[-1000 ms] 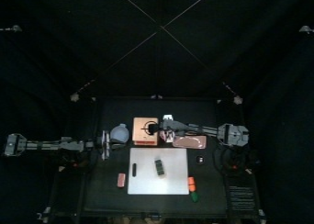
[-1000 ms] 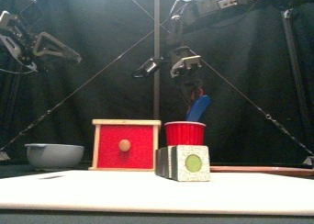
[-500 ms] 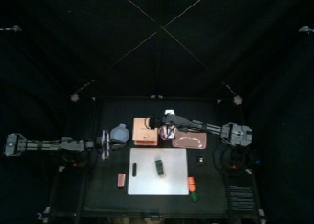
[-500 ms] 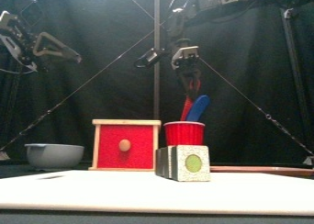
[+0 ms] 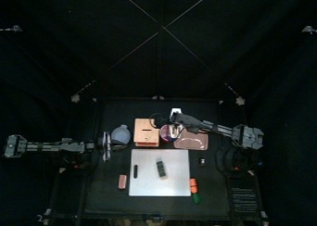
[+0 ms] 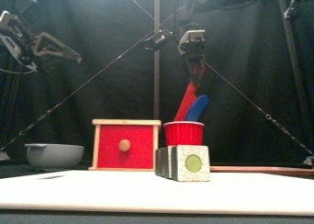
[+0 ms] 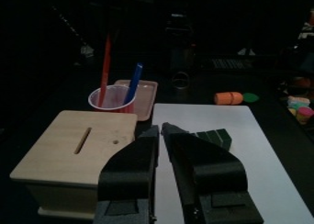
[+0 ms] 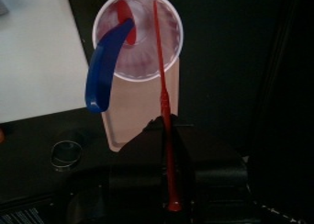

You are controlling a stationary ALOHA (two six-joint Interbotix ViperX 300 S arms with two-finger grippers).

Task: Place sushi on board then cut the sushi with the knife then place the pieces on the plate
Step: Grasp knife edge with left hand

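- Top view: the sushi roll (image 5: 162, 168) already lies on the white cutting board (image 5: 146, 181), so I judge the placing step done and the knife pick to be in hand. My right gripper (image 5: 173, 124) hangs over the back of the table, just beside the flat pink tray (image 5: 196, 143). The left gripper (image 5: 107, 148) rests at the left, near the board's back corner.
- Front view: the roll stands on the board near the front, a dark blocky piece with a pale speckled end face and a green centre. Behind it, the red cup (image 6: 185, 133) holds a broad blue knife (image 6: 197, 107). A thin red knife (image 6: 192, 85) slants up out of the cup to the right claw, which is clamped on its upper end.
- Left wrist view: that claw's jaws stand together on nothing, above the smooth pale wooden box (image 7: 76, 154).
- Right wrist view: the red knife runs as a slim, glossy plastic strip from the jaws to the cup's round mouth, with its tip inside. Next, I reckon, it needs a straight lift clear of the rim and the blue knife, then a swing over to the roll with the blade down.
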